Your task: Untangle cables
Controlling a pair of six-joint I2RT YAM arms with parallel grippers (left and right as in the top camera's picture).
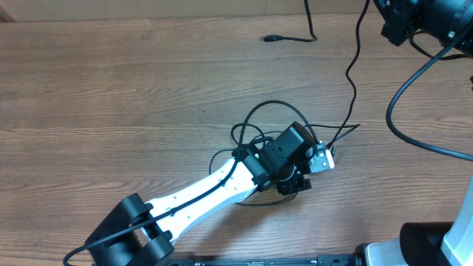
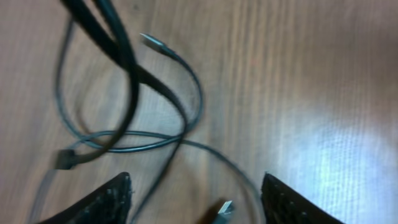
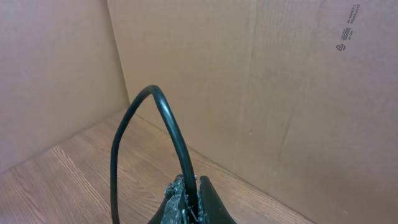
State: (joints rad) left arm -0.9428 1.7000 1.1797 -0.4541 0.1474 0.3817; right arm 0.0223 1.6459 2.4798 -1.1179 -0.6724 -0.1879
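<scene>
Left end effector (image 2: 198, 202) hovers low over the cables (image 2: 132, 65), its fingers spread apart and gripping nothing, with a silver-tipped plug (image 2: 225, 210) lying on the tabletop (image 1: 111, 89) between them. Those cables sit mid-table as a loose tangle of crossing black loops, another plug end (image 2: 152, 42) pointing away from the knot. Right end effector (image 3: 189, 202) is closed and raised near the far right corner, with a black strand (image 3: 153, 91) arching out from between its fingers; I judge it to be one of the cords leading down to the tangle. One more cable (image 1: 270, 37) lies apart at the far edge, seemingly freed. The step in hand looks like picking a strand to draw out. Next, the left fingers need to settle around a single cord, not a crossing, and close before pulling.
</scene>
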